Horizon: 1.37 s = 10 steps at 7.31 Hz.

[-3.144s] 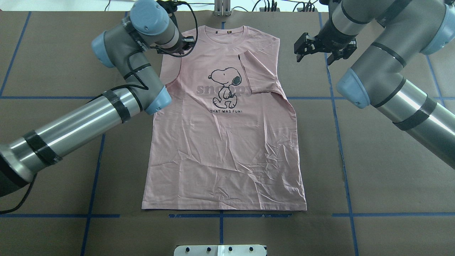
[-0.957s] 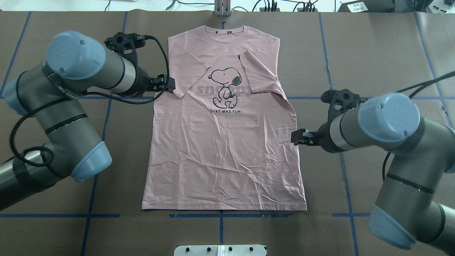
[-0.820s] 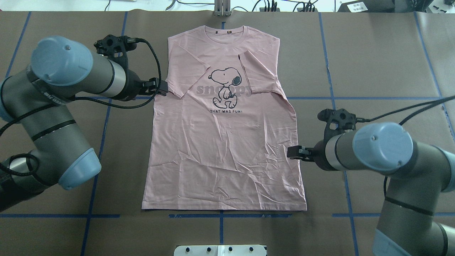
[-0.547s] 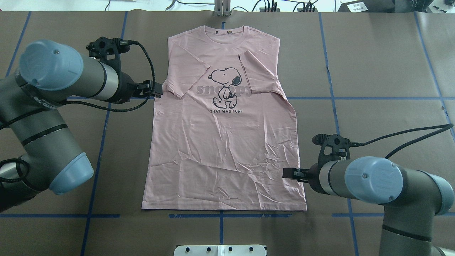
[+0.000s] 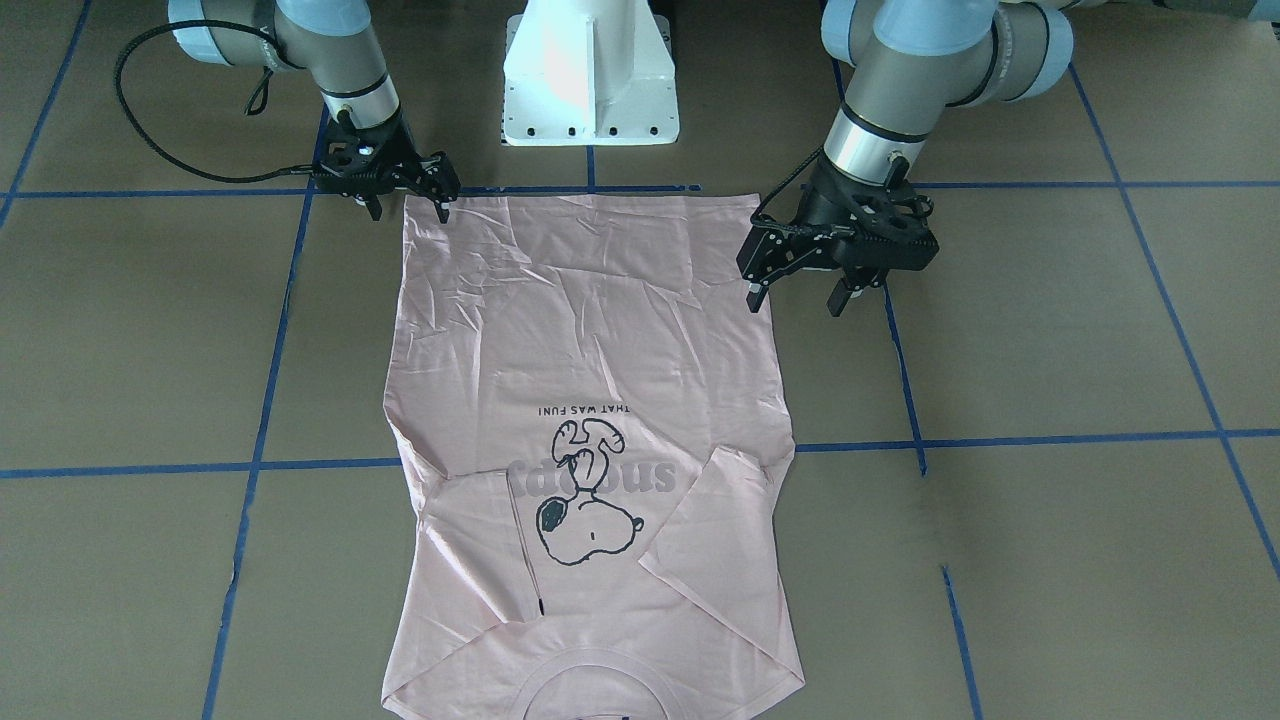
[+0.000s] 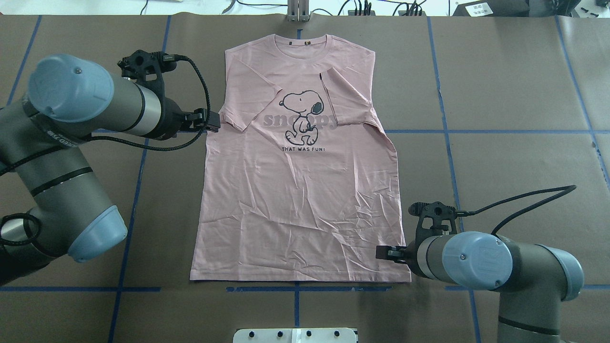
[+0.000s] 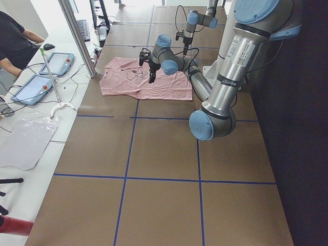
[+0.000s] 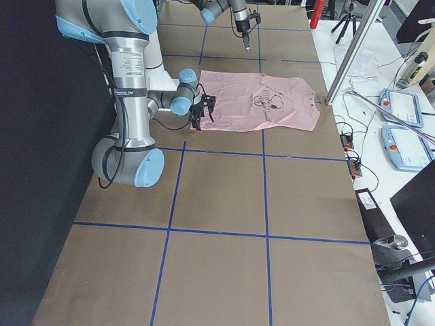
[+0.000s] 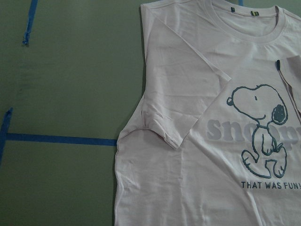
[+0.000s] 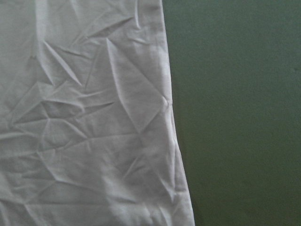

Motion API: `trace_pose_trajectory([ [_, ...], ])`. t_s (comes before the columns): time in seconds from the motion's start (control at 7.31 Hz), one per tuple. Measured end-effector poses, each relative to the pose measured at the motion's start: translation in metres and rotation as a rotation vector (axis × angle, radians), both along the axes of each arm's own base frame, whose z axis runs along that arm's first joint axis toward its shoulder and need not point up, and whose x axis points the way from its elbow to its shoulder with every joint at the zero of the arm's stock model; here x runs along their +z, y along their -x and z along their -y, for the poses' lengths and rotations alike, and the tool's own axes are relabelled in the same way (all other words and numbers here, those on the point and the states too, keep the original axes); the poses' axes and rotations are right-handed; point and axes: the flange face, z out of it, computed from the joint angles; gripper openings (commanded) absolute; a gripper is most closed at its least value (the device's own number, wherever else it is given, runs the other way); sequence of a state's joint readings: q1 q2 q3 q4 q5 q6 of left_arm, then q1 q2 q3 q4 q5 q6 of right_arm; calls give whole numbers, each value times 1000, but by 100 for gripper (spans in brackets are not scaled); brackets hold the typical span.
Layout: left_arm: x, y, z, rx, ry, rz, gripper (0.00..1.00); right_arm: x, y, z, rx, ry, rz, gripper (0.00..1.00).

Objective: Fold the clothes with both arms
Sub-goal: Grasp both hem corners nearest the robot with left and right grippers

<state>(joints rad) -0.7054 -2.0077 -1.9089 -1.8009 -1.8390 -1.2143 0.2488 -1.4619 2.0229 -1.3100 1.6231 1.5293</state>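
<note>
Lengthwise, the T-shirt [image 6: 295, 190] is flanked by spread hands: right hand [image 5: 409, 211] at its hem corner [image 6: 404, 275], left hand [image 5: 795, 303] by its sleeve [image 6: 240, 109].

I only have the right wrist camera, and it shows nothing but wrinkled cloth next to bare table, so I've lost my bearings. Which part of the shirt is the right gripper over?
Observer: The right gripper hangs at the T-shirt's hem corner on the robot's right side, the end farthest from the collar.
Operator: Is the other arm in place to work with me?
Observer: Not on the cloth. The left gripper hangs above the table by the shirt's left edge, jaws open.
</note>
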Motion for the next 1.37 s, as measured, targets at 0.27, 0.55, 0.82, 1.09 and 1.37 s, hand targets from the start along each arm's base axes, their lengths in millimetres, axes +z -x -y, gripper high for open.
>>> trace_pose_trajectory([
  [0.27, -1, -1, -1, 3, 0, -2, 100, 2, 5, -8, -23, 8, -4, 98],
  [0.55, -2, -1, -1, 4, -2, -5, 100, 2, 9, -15, -41, 13, -3, 93],
  [0.82, -5, 0, -2, 5, -5, -9, 100, 4, 11, -15, -47, 17, -9, 73],
  [1.09, -8, 0, -3, 6, -7, -15, 100, 5, 11, -16, -50, 20, -9, 12],
  [1.37, -14, 1, -4, 7, -13, -24, 100, 3, 9, -15, -48, 21, -4, 0],
])
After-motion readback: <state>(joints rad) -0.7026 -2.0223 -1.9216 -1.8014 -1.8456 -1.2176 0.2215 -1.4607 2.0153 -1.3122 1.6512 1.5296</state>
